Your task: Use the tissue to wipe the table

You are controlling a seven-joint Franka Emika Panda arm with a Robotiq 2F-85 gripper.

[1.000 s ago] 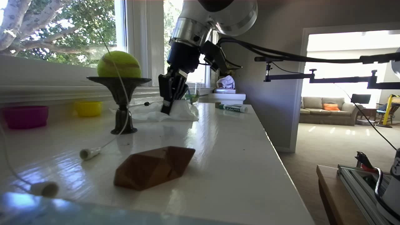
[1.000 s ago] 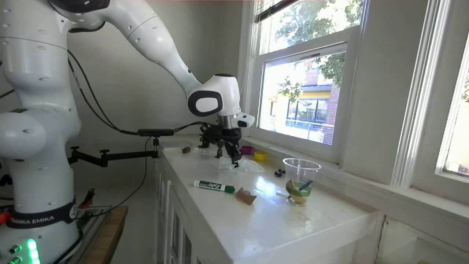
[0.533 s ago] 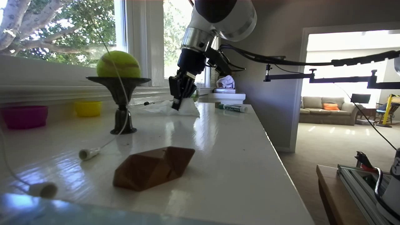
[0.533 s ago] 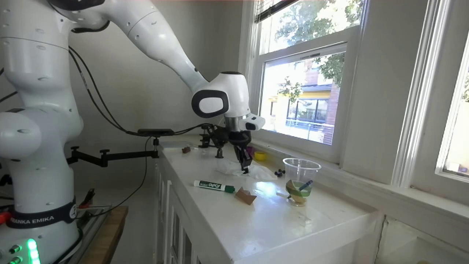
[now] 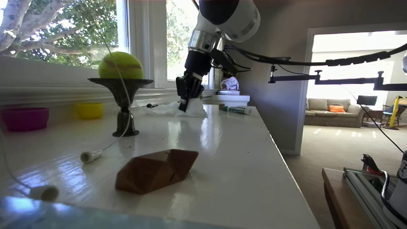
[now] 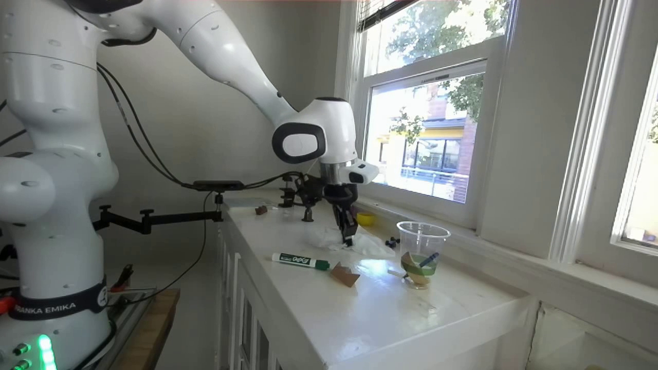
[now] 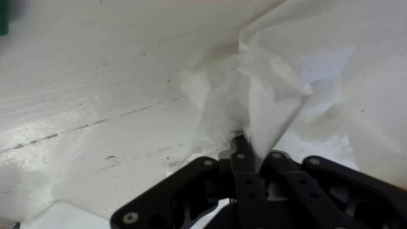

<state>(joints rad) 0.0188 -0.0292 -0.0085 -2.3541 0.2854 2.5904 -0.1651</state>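
Note:
The tissue is thin, white and crumpled. It lies bunched on the white table and shows in both exterior views point(image 5: 197, 107) point(image 6: 372, 244) and in the wrist view point(image 7: 270, 92). The glossy white table is a long counter below the windows point(image 5: 235, 171) point(image 6: 354, 324). My gripper point(image 5: 183, 107) points down with its fingertips at the table surface, in the middle of the tissue point(image 6: 348, 241). In the wrist view the gripper point(image 7: 246, 143) is shut on a fold of the tissue that rises between its fingers. The tissue partly hides the fingertips.
A green marker point(image 6: 298, 260), a brown piece point(image 6: 344, 275), a clear cup point(image 6: 424, 252) and a small dark object point(image 6: 392, 242) are near the gripper. A dark stand point(image 5: 123, 105) holds a tennis ball point(image 5: 120, 65). A yellow bowl point(image 5: 89, 110) and a brown faceted block point(image 5: 155, 171) are also there.
The gripper has moved right in both exterior views, away from the stand and toward the cup and marker. The tissue has slid along the table with it.

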